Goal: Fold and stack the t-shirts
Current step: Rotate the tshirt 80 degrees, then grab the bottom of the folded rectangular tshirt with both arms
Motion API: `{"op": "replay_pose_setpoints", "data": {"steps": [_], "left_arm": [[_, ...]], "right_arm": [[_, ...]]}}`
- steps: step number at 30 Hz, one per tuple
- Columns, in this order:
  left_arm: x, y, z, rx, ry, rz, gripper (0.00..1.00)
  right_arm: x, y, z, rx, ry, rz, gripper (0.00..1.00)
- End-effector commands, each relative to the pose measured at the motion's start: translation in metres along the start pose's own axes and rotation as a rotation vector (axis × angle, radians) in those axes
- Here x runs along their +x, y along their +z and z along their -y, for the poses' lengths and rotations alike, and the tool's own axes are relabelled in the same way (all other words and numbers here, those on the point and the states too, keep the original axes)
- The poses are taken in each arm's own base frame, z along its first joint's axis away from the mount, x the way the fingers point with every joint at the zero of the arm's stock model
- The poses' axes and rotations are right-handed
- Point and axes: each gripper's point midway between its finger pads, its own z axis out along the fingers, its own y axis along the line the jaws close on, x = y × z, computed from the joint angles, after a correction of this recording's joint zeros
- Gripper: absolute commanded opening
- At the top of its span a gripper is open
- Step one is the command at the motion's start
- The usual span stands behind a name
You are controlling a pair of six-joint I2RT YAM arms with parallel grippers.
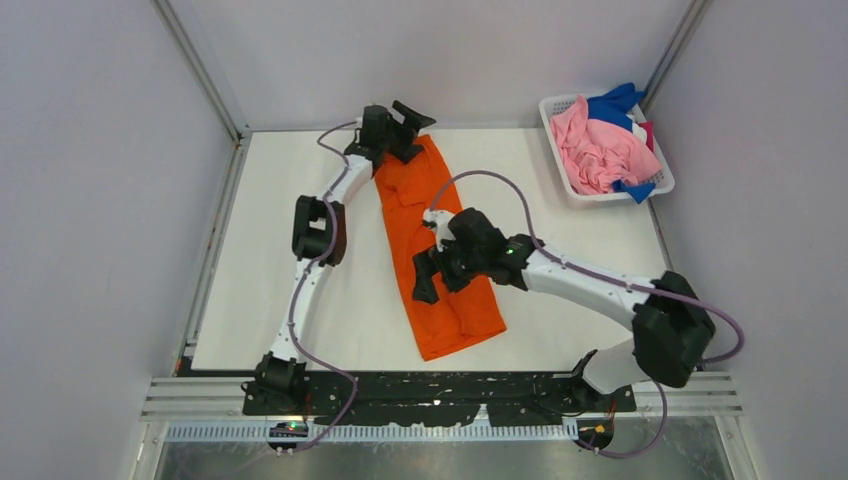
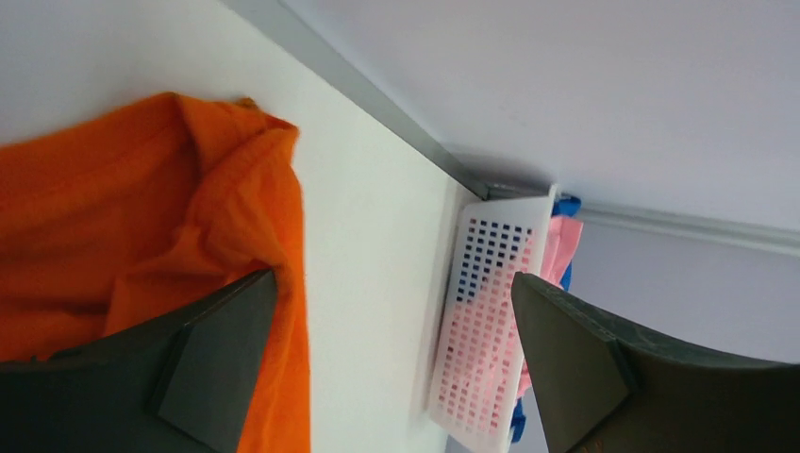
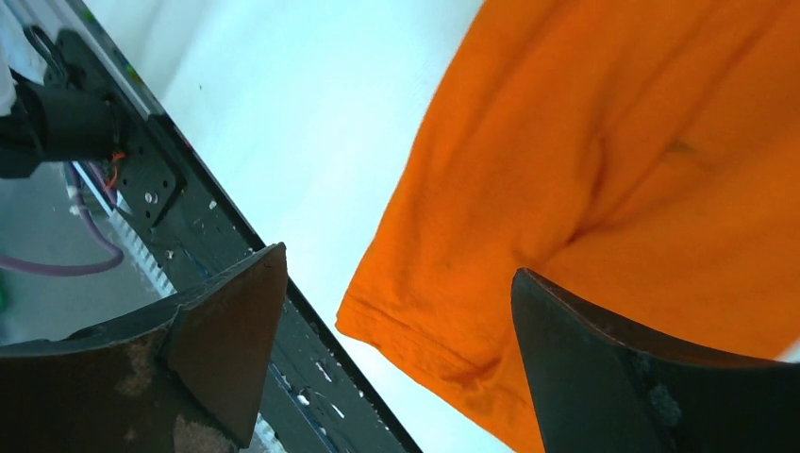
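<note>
Two open, empty: left gripper (image 1: pixel 412 133), right gripper (image 1: pixel 428 252) | basket (image 1: pixel 607 198): pink shirt (image 1: pixel 600 150), blue shirt (image 1: pixel 615 103), maybe magenta shirt (image 1: pixel 648 132) | orange shirt (image 1: pixel 455 315): table (image 1: pixel 260 250)

right gripper (image 3: pixel 396 269) jaws wide apart | orange t-shirt (image 3: pixel 604 189) lies creased on white table (image 3: pixel 311 113)
</note>
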Motion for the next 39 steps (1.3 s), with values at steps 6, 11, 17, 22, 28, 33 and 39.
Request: {"op": "replay_pose_setpoints", "data": {"steps": [6, 11, 17, 22, 28, 33, 39], "left_arm": [[0.041, -0.178, 0.229, 0.367, 0.537, -0.122, 1.00], [0.095, -0.264, 0.178, 0.156, 0.691, -0.158, 1.00], [0.177, -0.347, 0.033, -0.108, 0.784, -0.248, 1.00], [0.232, -0.405, -0.050, -0.201, 0.761, -0.386, 0.98], [0.290, -0.439, -0.099, -0.209, 0.808, -0.537, 0.91], [0.314, -0.439, -0.120, -0.248, 0.788, -0.597, 0.80], [0.338, -0.438, -0.142, -0.327, 0.741, -0.667, 0.67]], "right_arm": [[-0.010, -0.079, 0.082, 0.178, 0.317, 0.335, 0.96], [0.018, -0.096, 0.111, 0.210, 0.409, 0.362, 0.95], [0.070, -0.101, 0.130, 0.332, 0.441, 0.262, 0.96], [0.096, -0.097, 0.124, 0.312, 0.470, 0.195, 1.00], [0.115, -0.086, 0.116, 0.256, 0.504, 0.142, 0.85], [0.125, -0.077, 0.111, 0.210, 0.531, 0.108, 0.72], [0.139, -0.072, 0.111, 0.205, 0.548, 0.075, 0.63]]}}
